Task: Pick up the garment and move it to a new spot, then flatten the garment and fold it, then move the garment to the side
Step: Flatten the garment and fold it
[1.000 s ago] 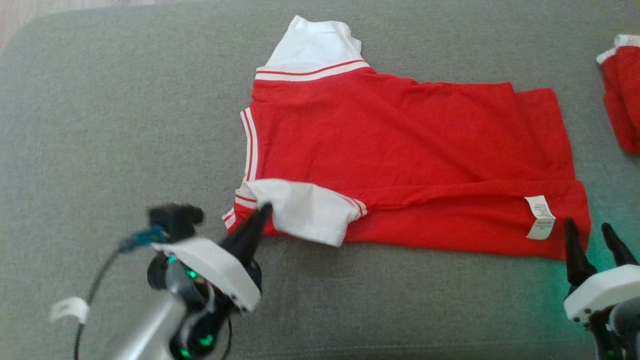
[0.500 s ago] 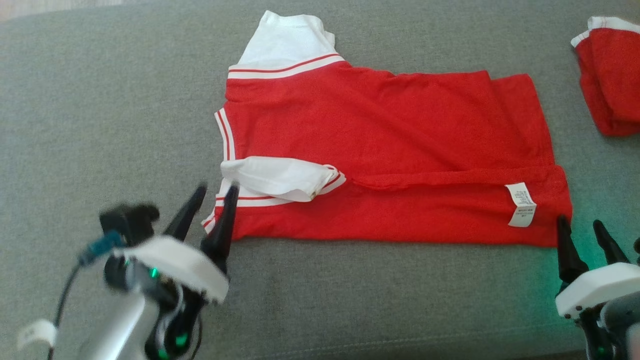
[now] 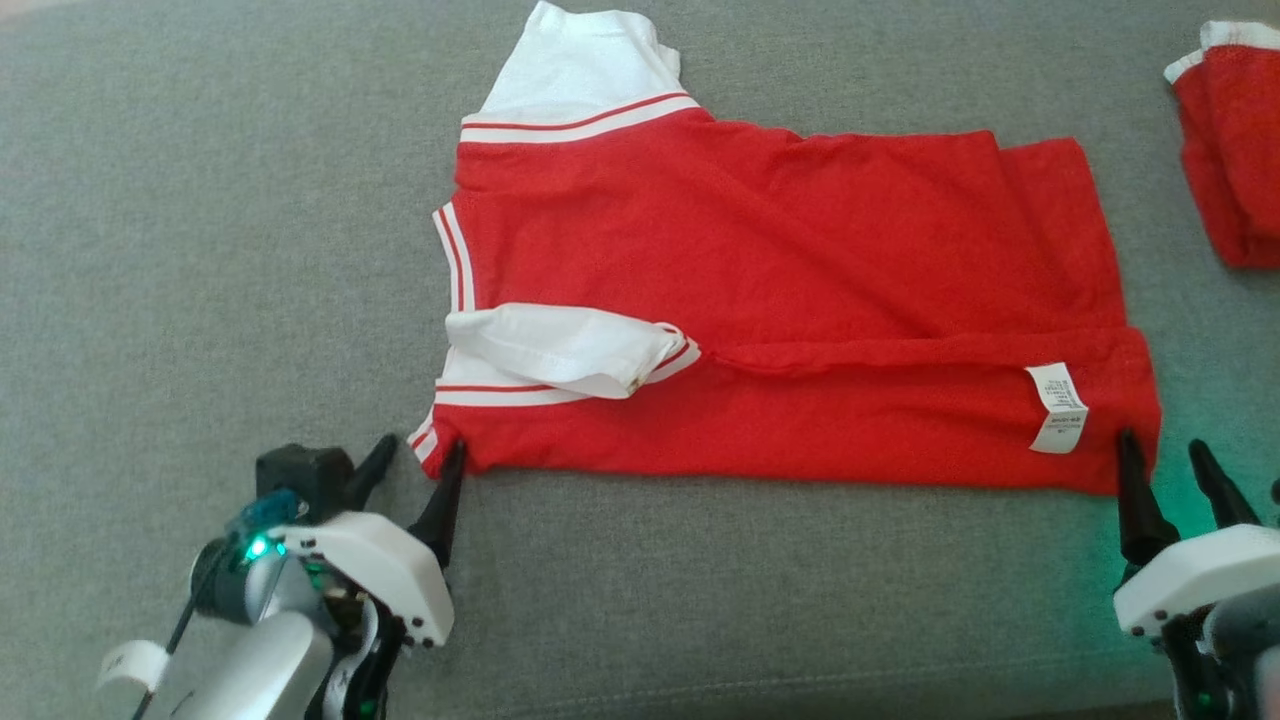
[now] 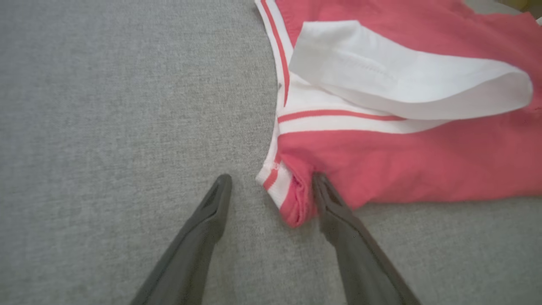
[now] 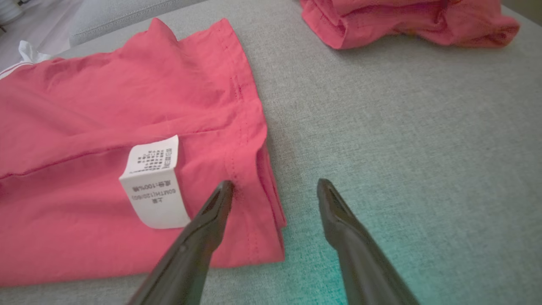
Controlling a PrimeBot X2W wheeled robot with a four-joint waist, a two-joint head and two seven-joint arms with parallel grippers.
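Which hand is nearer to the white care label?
Right. The right hand sits just beside the care label; the left hand is at the opposite corner of the shirt.

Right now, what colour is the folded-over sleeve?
White sleeve, clearest in the left wrist view.

Your head view's right edge cuts off a second red, white-trimmed cloth bundle (image 3: 1232, 150); print on the red shirt's (image 3: 780, 260) white care label (image 3: 1056, 408) is unreadable there.

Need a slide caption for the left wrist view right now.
Open left gripper straddling the striped corner of the red shirt on the grey cushion.
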